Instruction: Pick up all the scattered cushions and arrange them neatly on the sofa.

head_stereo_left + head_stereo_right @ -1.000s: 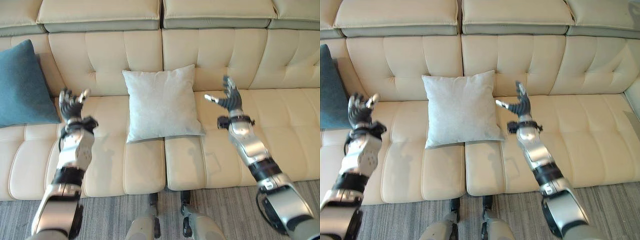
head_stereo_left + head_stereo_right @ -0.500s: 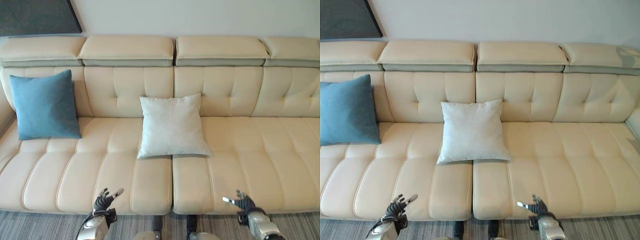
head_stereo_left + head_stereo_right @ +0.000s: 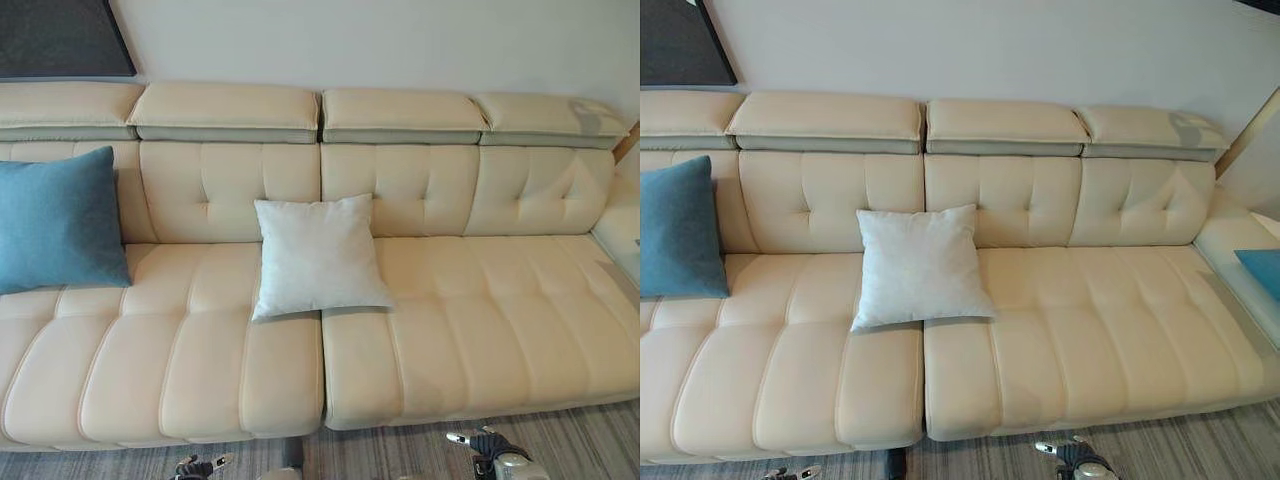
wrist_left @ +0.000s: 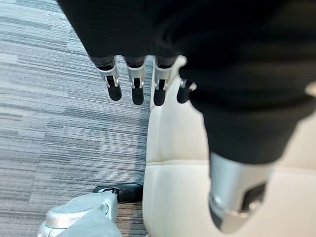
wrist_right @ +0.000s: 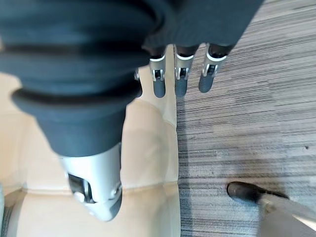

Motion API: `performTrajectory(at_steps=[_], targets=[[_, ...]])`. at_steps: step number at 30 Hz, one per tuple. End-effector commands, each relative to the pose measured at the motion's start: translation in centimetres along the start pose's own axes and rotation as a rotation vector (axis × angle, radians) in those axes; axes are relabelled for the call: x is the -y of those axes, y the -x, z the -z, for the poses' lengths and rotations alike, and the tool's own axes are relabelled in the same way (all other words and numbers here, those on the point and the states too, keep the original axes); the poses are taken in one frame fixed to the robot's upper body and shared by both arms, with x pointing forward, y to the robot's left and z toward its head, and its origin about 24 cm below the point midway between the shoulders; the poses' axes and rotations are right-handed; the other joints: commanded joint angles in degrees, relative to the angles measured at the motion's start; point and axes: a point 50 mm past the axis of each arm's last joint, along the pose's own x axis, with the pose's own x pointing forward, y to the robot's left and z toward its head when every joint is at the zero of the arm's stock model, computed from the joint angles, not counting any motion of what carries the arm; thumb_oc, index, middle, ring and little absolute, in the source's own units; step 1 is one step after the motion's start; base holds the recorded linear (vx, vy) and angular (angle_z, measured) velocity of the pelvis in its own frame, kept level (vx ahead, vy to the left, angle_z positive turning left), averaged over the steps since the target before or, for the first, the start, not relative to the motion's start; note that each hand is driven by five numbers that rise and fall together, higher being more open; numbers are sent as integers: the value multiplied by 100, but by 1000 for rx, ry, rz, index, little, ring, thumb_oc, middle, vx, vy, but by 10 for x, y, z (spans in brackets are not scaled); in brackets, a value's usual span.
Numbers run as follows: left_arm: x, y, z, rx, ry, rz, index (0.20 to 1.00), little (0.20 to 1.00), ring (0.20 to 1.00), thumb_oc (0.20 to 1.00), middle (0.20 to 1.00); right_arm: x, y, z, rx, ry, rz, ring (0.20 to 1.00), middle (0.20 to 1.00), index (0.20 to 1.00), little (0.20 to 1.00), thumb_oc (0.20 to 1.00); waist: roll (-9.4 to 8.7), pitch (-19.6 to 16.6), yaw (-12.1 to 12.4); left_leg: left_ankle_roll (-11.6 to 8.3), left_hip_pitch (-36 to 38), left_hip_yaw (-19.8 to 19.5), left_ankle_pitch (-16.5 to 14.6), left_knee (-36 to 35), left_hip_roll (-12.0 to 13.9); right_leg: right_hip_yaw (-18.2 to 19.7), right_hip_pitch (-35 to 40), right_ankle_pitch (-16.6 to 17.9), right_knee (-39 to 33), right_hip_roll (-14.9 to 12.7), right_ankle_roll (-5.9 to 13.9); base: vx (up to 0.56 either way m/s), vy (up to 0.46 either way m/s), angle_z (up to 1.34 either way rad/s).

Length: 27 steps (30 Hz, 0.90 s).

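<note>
A long cream leather sofa (image 3: pixel 420 330) stretches across the room on a grey striped carpet (image 3: pixel 1160 450), its tufted back topped by a row of padded headrests. A teal cushion (image 3: pixel 55 220) stands propped against the backrest at the sofa's left end, and a pale grey cushion (image 3: pixel 315 255) leans on the backrest at the middle, its lower edge resting over the seam between two seat sections. At the far right, in the right eye view, the corner of another teal cushion (image 3: pixel 1262 270) shows on a side section of the sofa, well apart from the other two. The robot's left hand (image 4: pixel 136 81) and right hand (image 5: pixel 180 74) hang over the carpet beside the sofa's front edge, fingers straight and relaxed, holding nothing. The likeliest trouble from here is oversight: the cushion at the right edge is barely in sight and could be left where it lies, leaving the row uneven. The pale cushion, tilted rather than square, may slide forward off the seat if brushed by an arm reaching past it. With both hands down at about seat level, a hurried lift could also catch the sofa's front edge.
</note>
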Motion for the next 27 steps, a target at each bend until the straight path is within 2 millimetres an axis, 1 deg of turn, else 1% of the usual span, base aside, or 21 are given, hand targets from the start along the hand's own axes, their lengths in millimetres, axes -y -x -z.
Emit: performTrajectory(at_steps=[1, 3, 4, 5, 6, 7, 10, 11, 12, 13, 14, 15, 16, 17, 18, 19, 20, 21, 22, 24, 27], targets=[[-9, -4, -29, 73, -22, -36, 1000, 1000, 1000, 1000, 1000, 0, -1, -24, 76, 15, 7, 1000, 1000, 1000, 1000, 1000, -123, 97, -7, -180, -38, -147, -534, -36, -462, -115, 576, -9, -456, 34, 221, -286, -238, -34], [-10, -4, -33, 81, -31, -40, 1000, 1000, 1000, 1000, 1000, 1, -1, -25, 81, 36, 7, 1000, 1000, 1000, 1000, 1000, -104, 177, -19, -303, -150, -216, -300, -36, -338, -12, 540, -103, -528, 202, 82, -352, -269, -18], [-9, -4, -38, 98, -43, -38, 1000, 1000, 1000, 1000, 1000, 3, -1, -29, 100, 44, 13, 1000, 1000, 1000, 1000, 1000, -53, 313, -60, -418, -226, -299, -153, -36, -249, -11, 454, -141, -467, 347, -40, -348, -250, -13], [-9, -4, -38, 98, -43, -38, 1000, 1000, 1000, 1000, 1000, 3, -1, -29, 100, 44, 13, 1000, 1000, 1000, 1000, 1000, -51, 314, -64, -419, -227, -303, -151, -36, -247, -15, 452, -142, -464, 349, -42, -372, -255, -5], [-8, -3, -41, 109, -47, -34, 1000, 1000, 1000, 1000, 1000, 3, -1, -30, 111, 39, 14, 1000, 1000, 1000, 1000, 1000, -23, 401, -84, -463, -256, -337, -119, -36, -211, -24, 397, -140, -418, 406, -87, -240, -168, 3], [-7, -3, -43, 117, -52, -34, 1000, 1000, 1000, 1000, 1000, 4, -1, -32, 116, 39, 18, 1000, 1000, 1000, 1000, 1000, -9, 458, -112, -491, -266, -348, -129, -36, -186, -68, 373, -115, -405, 434, -91, -343, -235, 7], [2, -2, -48, 141, -65, -5, 1000, 1000, 1000, 1000, 1000, 7, 0, -28, 113, 23, 31, 1000, 1000, 1000, 1000, 1000, 29, 587, -162, -509, -228, -216, -231, -36, -190, -237, 354, -15, -412, 405, -91, -287, -177, 16], [5, -2, -46, 136, -74, 3, 1000, 1000, 1000, 1000, 1000, 7, -1, -26, 102, 17, 28, 1000, 1000, 1000, 1000, 1000, 2, 604, -152, -423, 22, -220, -221, -36, -240, -231, 347, 66, -439, 354, -99, -264, -156, 22], [6, -2, -41, 124, -81, 7, 1000, 1000, 1000, 1000, 1000, 7, -1, -24, 96, 19, 27, 1000, 1000, 1000, 1000, 1000, -17, 572, -127, -366, 175, -347, -224, -4, -306, -186, 352, 127, -480, 327, -77, -212, -127, 13], [6, -2, -38, 117, -81, 9, 1000, 1000, 1000, 1000, 1000, 6, 0, -22, 90, 25, 23, 1000, 1000, 1000, 1000, 1000, -38, 548, -111, -312, 197, -515, -401, 274, -383, -129, 331, 180, -505, 287, -72, -81, -49, 1], [6, -2, -38, 117, -81, 9, 1000, 1000, 1000, 1000, 1000, 6, 0, -22, 90, 25, 23, 1000, 1000, 1000, 1000, 1000, -36, 540, -116, -312, 184, -520, -400, 278, -383, -133, 322, 182, -505, 288, -73, -80, -28, -26], [8, -2, -35, 110, -72, 14, 1000, 1000, 1000, 1000, 1000, 5, -1, -20, 82, 29, 18, 1000, 1000, 1000, 1000, 1000, -43, 515, -111, -274, 222, -634, -552, 422, -439, -95, 305, 214, -537, 265, -69, -95, -19, -36], [10, -1, -31, 100, -60, 21, 1000, 1000, 1000, 1000, 1000, 3, 0, -17, 72, 39, 12, 1000, 1000, 1000, 1000, 1000, -45, 471, -87, -194, 334, -908, -839, 677, -586, 35, 275, 276, -622, 240, -56, -95, -19, -36], [10, -1, -31, 100, -60, 21, 1000, 1000, 1000, 1000, 1000, 3, 0, -17, 72, 39, 12, 1000, 1000, 1000, 1000, 1000, -44, 464, -91, -194, 322, -911, -840, 683, -585, 32, 267, 279, -624, 241, -56, -71, -5, -11], [10, -1, -29, 96, -53, 28, 1000, 1000, 1000, 1000, 1000, 2, 0, -13, 61, 48, 3, 1000, 1000, 1000, 1000, 1000, -43, 443, -54, -150, 423, -1167, -1017, 821, -725, 153, 249, 313, -652, 245, -56, -37, 22, -22], [11, -1, -22, 75, -40, 36, 1000, 1000, 1000, 1000, 1000, 1, 0, -7, 41, 69, -5, 1000, 1000, 1000, 1000, 1000, 4, 393, -44, -84, 574, -1526, -1135, 762, -890, 313, 192, 343, -668, 306, -57, -36, 22, -33], [11, -1, -22, 75, -40, 37, 1000, 1000, 1000, 1000, 1000, 2, 0, -7, 41, 69, -5, 1000, 1000, 1000, 1000, 1000, 5, 398, -40, -84, 583, -1523, -1135, 757, -889, 316, 198, 343, -668, 306, -57, -34, 31, -58], [11, 0, -17, 59, -32, 38, 1000, 1000, 1000, 1000, 1000, 2, 0, -4, 31, 71, -4, 1000, 1000, 1000, 1000, 1000, 39, 361, -75, -62, 669, -1549, -1148, 605, -880, 391, 146, 345, -639, 357, -48, -28, 46, -74], [13, 0, -14, 43, -45, 39, 1000, 1000, 1000, 1000, 1000, 3, 0, -1, 21, 63, -1, 1000, 1000, 1000, 1000, 1000, 83, 334, -124, -53, 738, -1523, -1017, 385, -870, 430, 112, 409, -661, 385, -35, -46, 67, -67], [15, 0, -11, 30, -76, 43, 1000, 1000, 1000, 1000, 1000, 5, 1, 5, 3, 57, 8, 1000, 1000, 1000, 1000, 1000, 105, 261, -201, -33, 889, -1483, -979, 80, -843, 511, 104, 453, -726, 407, -25, -18, 78, -47], [25, 0, -12, 38, -127, 75, 1000, 1000, 1000, 1000, 1000, 6, 2, 16, -34, 48, 15, 1000, 1000, 1000, 1000, 1000, 158, 173, -294, 11, 1040, -1317, -1035, -36, -828, 619, 152, 499, -845, 397, 34, -20, 94, -40]])
